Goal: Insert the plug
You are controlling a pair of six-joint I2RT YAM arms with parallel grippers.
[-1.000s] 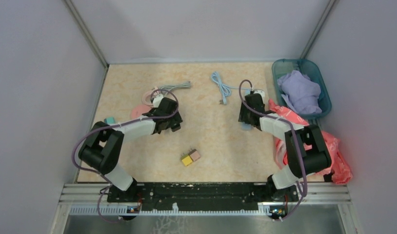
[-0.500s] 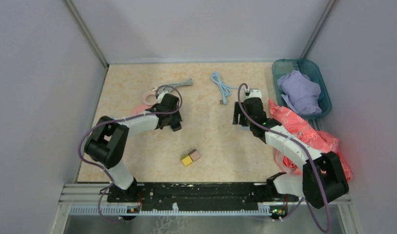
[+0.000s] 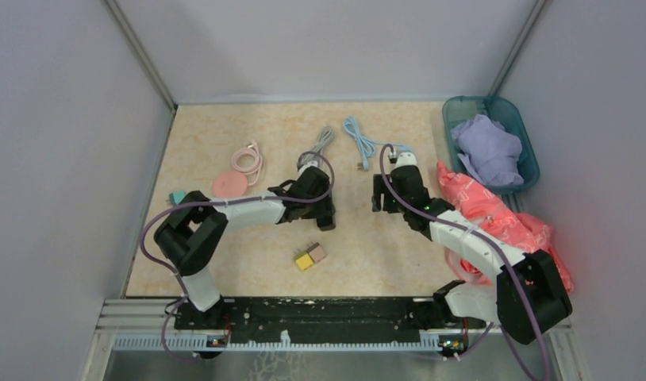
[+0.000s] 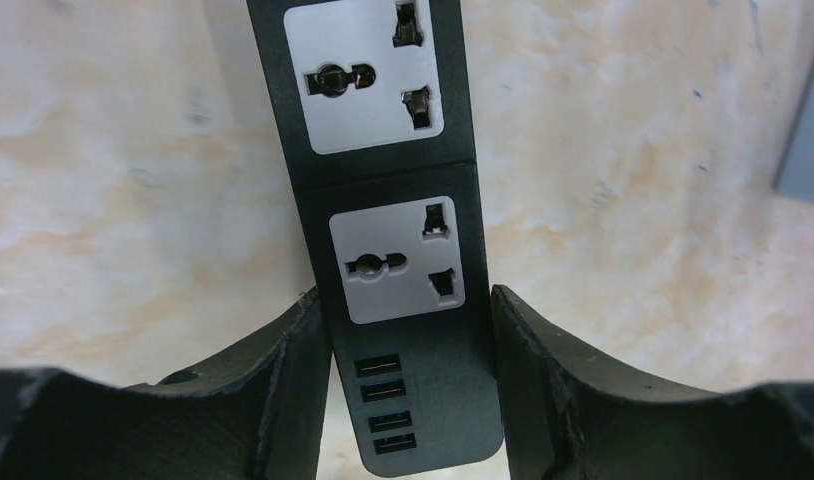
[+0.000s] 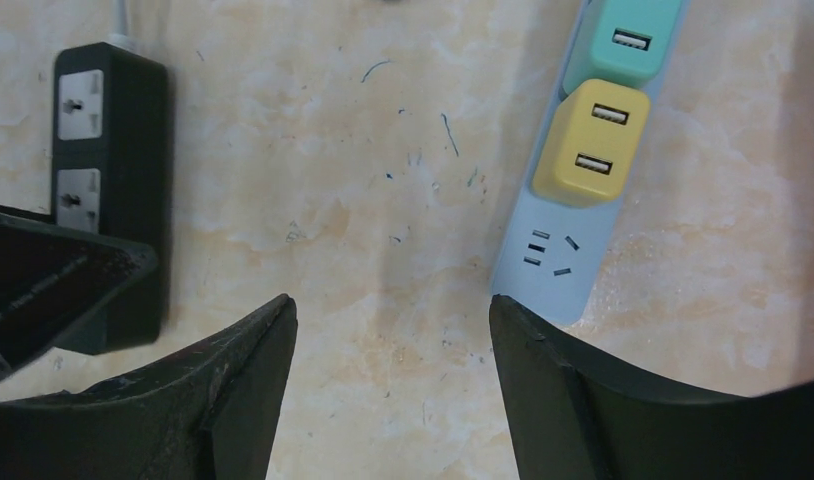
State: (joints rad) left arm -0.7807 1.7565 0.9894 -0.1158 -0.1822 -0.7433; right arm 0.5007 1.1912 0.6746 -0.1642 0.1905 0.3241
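1. The left gripper (image 4: 405, 300) is clamped on the black power strip (image 4: 383, 150), one finger on each long side at the end with the USB ports. A second ago it stood far wider, so this grasp is new.
2. The left arm has swung from the left part of the surface (image 3: 248, 266) towards the centre. The grey cord (image 3: 324, 141) now lies further right than before, so it probably belongs to the strip.
3. The right gripper (image 5: 391, 305) has widened and hangs open over bare surface, holding nothing.
4. Just right of it lies the blue power strip (image 5: 558, 270), with a yellow charger (image 5: 588, 150) and a teal charger (image 5: 623, 40) seated in it.
5. Judgement: the socket bank has been brought within reach of both arms. No plug is held, so insertion has not begun.
6. The black strip lies flat with its sockets facing up. Its long axis runs away from the left gripper, and its corded end points to the far side of the surface.
7. Two yellow and pink blocks (image 3: 310, 255) lie loose between the arms. They may be the plug, but that cannot be confirmed.
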